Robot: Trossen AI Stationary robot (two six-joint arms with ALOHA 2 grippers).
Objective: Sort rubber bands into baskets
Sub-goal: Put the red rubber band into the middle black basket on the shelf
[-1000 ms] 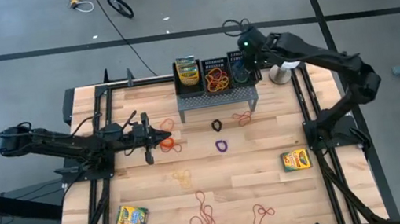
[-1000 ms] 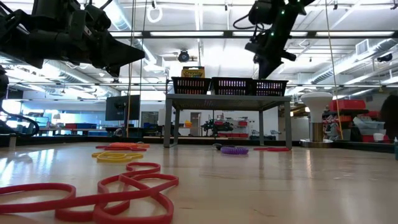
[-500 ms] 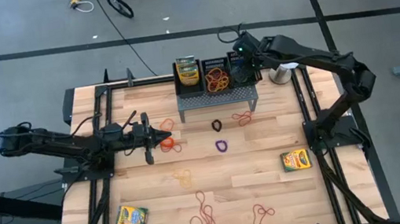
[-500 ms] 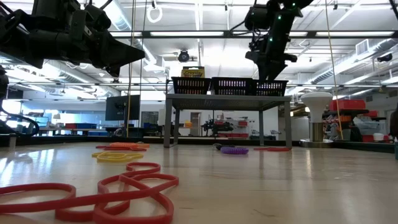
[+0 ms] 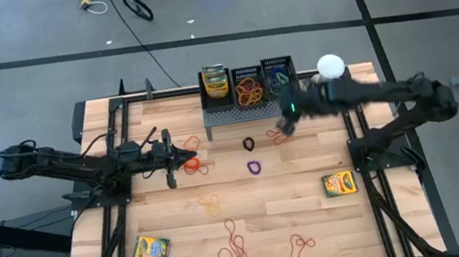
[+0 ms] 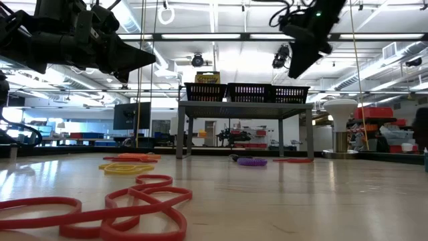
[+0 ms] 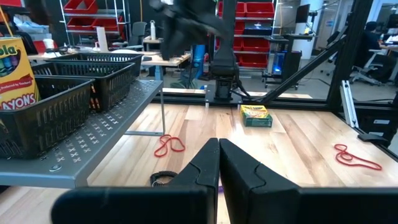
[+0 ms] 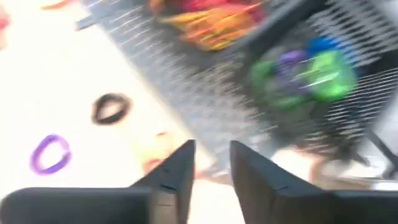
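Note:
Three black mesh baskets (image 5: 248, 83) stand in a row on a grey perforated stand (image 5: 248, 114) at the table's far side. The middle basket holds orange and red rubber bands (image 8: 211, 25), the right one green, blue and purple bands (image 8: 311, 68). Loose bands lie on the wood: a black one (image 5: 248, 144), a purple one (image 5: 255, 166), a red one (image 5: 278, 135) and others. My right gripper (image 5: 285, 123) hangs open over the stand's near right corner with nothing between its fingers (image 8: 180, 171). My left gripper (image 5: 190, 160) is shut, level above the table's left half, touching nothing.
The left basket holds a crayon box (image 5: 215, 80). Two more crayon boxes lie on the table at the right (image 5: 339, 184) and near left (image 5: 151, 249). A white round-topped post (image 5: 330, 65) stands at the far right. Red bands (image 5: 233, 242) lie near the front edge.
My right gripper has swung away from above the right basket, toward the table's near edge and a little down, rolling somewhat, and now hangs over the stand's near right corner. The left arm has kept still.

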